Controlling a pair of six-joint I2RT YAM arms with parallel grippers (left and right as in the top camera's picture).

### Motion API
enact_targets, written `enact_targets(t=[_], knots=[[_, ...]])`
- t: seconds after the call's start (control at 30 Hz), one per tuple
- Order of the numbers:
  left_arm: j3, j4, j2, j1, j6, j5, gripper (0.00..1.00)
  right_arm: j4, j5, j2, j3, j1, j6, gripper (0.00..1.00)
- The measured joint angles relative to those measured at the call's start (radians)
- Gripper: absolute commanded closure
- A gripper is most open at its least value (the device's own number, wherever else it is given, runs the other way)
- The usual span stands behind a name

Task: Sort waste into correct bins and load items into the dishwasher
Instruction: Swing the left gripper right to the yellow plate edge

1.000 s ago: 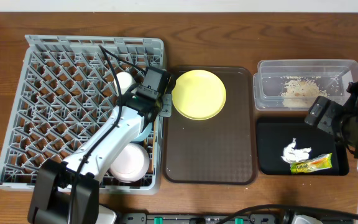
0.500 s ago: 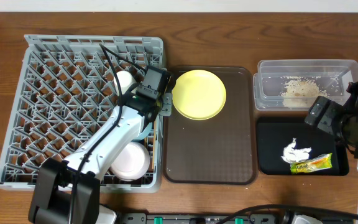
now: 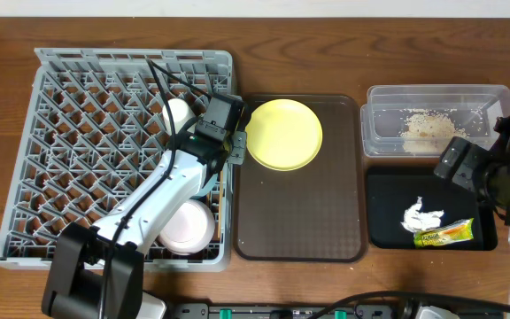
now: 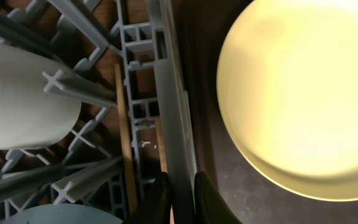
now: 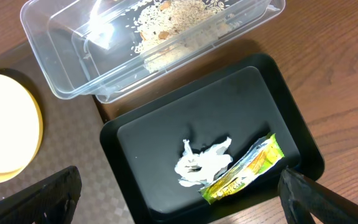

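- The brown wooden table (image 3: pixel 326 53) carried a grey dish rack (image 3: pixel 25 177), a serving tray (image 3: pixel 299 221), a clear tub (image 3: pixel 436 89) and a black tray (image 3: pixel 383 204).
- The yellow plate (image 3: pixel 283 133) lay on the serving tray.
- The left gripper (image 4: pixel 180 196) was pinched nearly together at the rack's right wall.
- The right gripper (image 5: pixel 179 186) gaped wide over the black tray.

dish rack wall (image 4: pixel 174 124) hard by left hand (image 4: pixel 182 198), yellow plate (image 4: pixel 303 93) close beside

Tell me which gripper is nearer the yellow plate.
Left. The left gripper clamps the dish rack wall right beside the yellow plate; the right gripper hangs open well off, by the black tray.
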Motion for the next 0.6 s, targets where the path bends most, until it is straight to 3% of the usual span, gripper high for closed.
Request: enact_targets(t=[0.6], knots=[[0.0, 0.026, 0.005, 0.008, 0.126, -0.003, 0.92, 0.0, 0.0, 0.0, 0.0, 0.0, 0.0, 0.01]])
